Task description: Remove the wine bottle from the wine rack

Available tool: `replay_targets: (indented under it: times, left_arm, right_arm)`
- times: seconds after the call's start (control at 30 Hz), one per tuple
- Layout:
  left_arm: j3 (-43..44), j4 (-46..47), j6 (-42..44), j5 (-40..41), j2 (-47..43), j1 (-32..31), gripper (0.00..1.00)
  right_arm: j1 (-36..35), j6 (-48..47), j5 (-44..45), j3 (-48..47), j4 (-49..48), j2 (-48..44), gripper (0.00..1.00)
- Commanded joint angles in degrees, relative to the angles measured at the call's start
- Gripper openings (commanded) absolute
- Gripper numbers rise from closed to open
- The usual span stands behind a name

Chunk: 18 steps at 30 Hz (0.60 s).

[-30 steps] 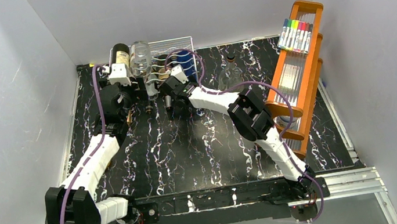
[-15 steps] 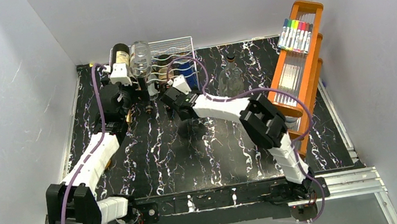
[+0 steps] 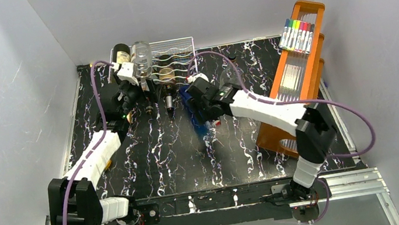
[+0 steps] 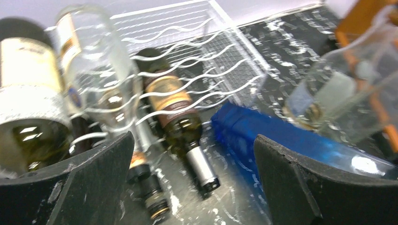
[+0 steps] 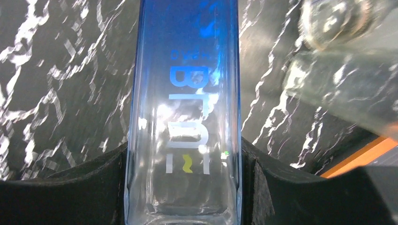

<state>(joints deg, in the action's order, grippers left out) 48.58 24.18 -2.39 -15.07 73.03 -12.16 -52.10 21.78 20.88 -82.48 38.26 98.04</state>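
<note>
**Left gripper**: at the left front of the wine rack. Fingers spread wide, holding nothing, aimed at the rack's front face.

**Dark labelled bottle**: lying at the rack's left end, neck outward.

**Clear bottle**: lying just right of the dark one, in the rack's upper row.

**Brown-labelled bottle**: in a lower cradle near the rack's middle, with its capped neck poking out of the front.

**Wine rack**: thin wire box at the back of the table. Its right-hand cradles now show no bottle.

**Blue bottle**: the item being removed. A second ago it lay in the rack's right-hand side, with the right arm reaching in at the front. Half a second ago it was partly drawn out. It is now fully outside, in front of the rack's right corner and apart from the wire. It is being carried.

**Right gripper**: clamped on the blue bottle, one finger pressed to each flat side. It has swung away from the rack toward the front.

**Clear standing bottle**: right of the rack, near the blue bottle's path.

**Orange wooden rack**: well to the right of the wine rack.

**Assessment**: extraction appears done. What likely remains is setting the bottle down without striking the clear standing bottle.
</note>
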Motion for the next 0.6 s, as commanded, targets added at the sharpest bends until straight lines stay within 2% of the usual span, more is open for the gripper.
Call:
replay_targets:
  times: [0.0, 0.13, 0.23, 0.3, 0.37, 0.43, 0.57]
  left_arm:
    - [-2.43, 10.03, -1.15, -18.53, -1.87, 0.10, 0.98]
    - [-4.39, 11.90, 3.92, -31.67, -2.36, -2.52, 0.98]
    - [-5.35, 3.73, 15.73, -37.81, -4.60, -7.33, 0.98]
    - [-6.03, -4.97, 27.25, -33.36, -7.12, -12.65, 0.98]
    - [-7.71, -8.45, 34.29, -25.13, -9.56, -18.42, 0.98]
    - [-10.70, -6.73, 38.02, -18.56, -11.09, -23.33, 0.98]
    - [-13.08, -2.75, 40.57, -10.96, -10.13, -29.87, 0.98]
  right_arm:
    - [2.67, -1.08, -12.21, 0.85, -0.71, -9.25, 0.00]
    - [5.67, -1.52, -18.17, 0.04, 3.45, -11.45, 0.00]
    - [6.48, -1.90, -19.15, -0.52, 6.34, -12.52, 0.00]
    - [7.37, -2.31, -20.48, -0.93, 7.87, -12.93, 0.00]
    - [7.98, -3.04, -22.55, -1.46, 9.41, -12.98, 0.00]
    - [8.27, -3.98, -24.55, -1.78, 10.26, -13.03, 0.00]
    - [8.79, -5.20, -27.95, -2.35, 11.66, -12.72, 0.00]
